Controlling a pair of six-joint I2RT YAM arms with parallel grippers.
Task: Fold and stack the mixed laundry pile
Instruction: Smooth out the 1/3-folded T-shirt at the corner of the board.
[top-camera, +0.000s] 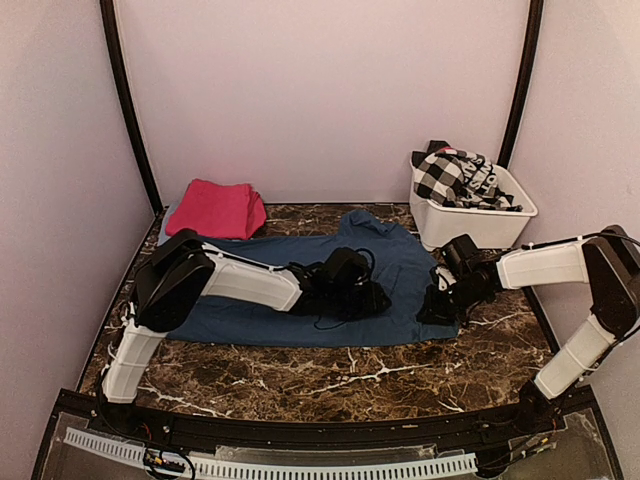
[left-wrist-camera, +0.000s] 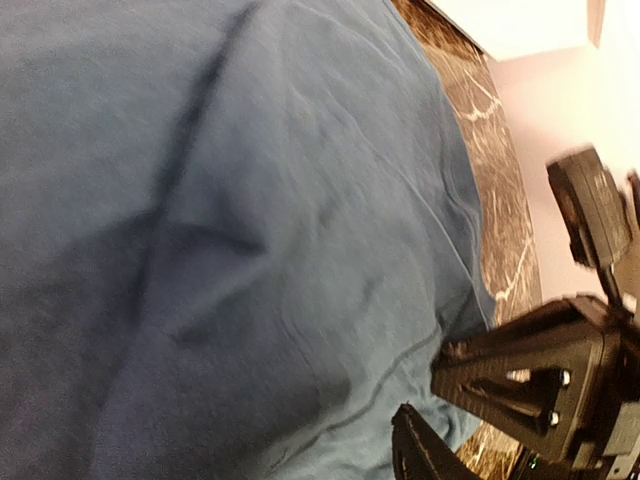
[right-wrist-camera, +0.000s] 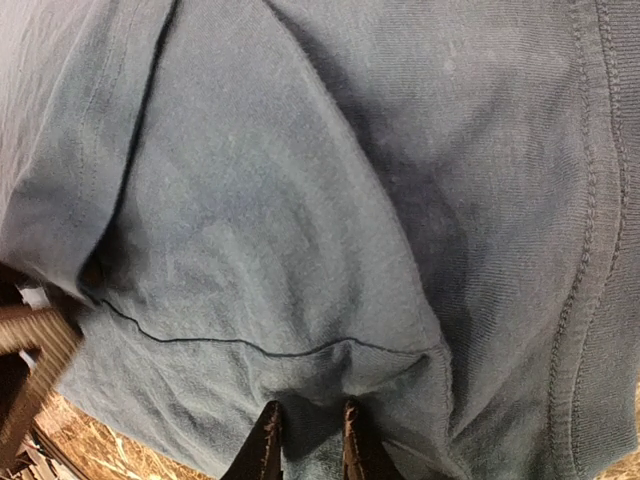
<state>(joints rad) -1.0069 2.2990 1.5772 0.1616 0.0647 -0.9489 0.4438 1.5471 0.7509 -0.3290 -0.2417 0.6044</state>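
A navy-blue T-shirt (top-camera: 400, 262) lies spread across the middle of the marble table (top-camera: 330, 375). My left gripper (top-camera: 375, 297) moves low over it, right of its centre. In the left wrist view only one of its fingers (left-wrist-camera: 415, 447) shows over the blue cloth (left-wrist-camera: 250, 200), so its state is unclear. My right gripper (top-camera: 437, 305) is at the T-shirt's near right corner. Its narrow jaws (right-wrist-camera: 310, 440) pinch a puckered fold of the cloth (right-wrist-camera: 300, 200) by the hem. A folded magenta-pink cloth (top-camera: 215, 208) lies at the back left. A black-and-white checked garment (top-camera: 450, 178) sits in the tub.
The white plastic tub (top-camera: 480, 226) stands at the back right, close behind the right arm. Pale walls close in the back and both sides. The right arm's gripper (left-wrist-camera: 540, 385) shows at the right of the left wrist view, a short way from the left finger.
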